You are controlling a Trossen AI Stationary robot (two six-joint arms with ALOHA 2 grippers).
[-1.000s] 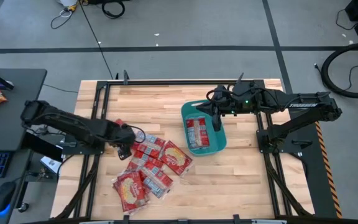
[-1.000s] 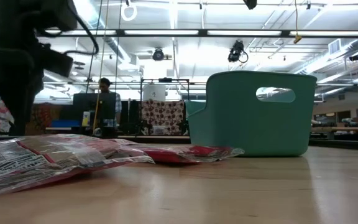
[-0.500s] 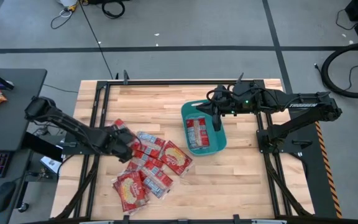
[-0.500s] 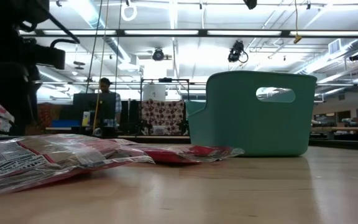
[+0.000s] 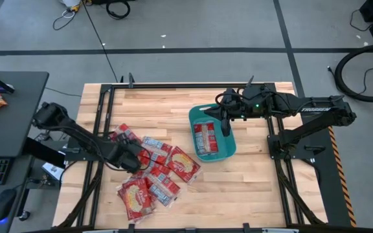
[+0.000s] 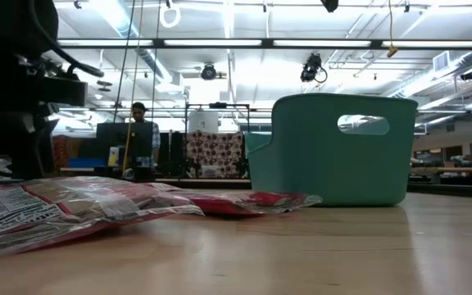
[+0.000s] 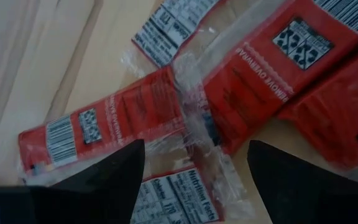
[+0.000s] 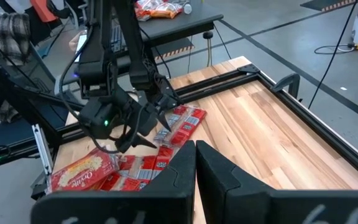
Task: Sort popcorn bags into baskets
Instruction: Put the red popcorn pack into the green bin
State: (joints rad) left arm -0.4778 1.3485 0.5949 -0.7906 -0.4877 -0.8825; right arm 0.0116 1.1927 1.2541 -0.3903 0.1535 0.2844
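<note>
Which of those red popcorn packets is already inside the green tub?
Only one packet lies inside the teal tub, below the right tool; all the others lie loose on the wood near the left tool.

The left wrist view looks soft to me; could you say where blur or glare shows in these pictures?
Left wrist view: the popcorn bags are blurred, their clear wrap glinting. Low view: bright ceiling lights leave the left arm a dark silhouette; the nearest bag is out of focus. High view: evenly lit.

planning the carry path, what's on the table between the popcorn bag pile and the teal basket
Nothing: in the high view bare wooden tabletop separates the popcorn bag pile from the teal basket. The nearest bag's corner stops short of it.
</note>
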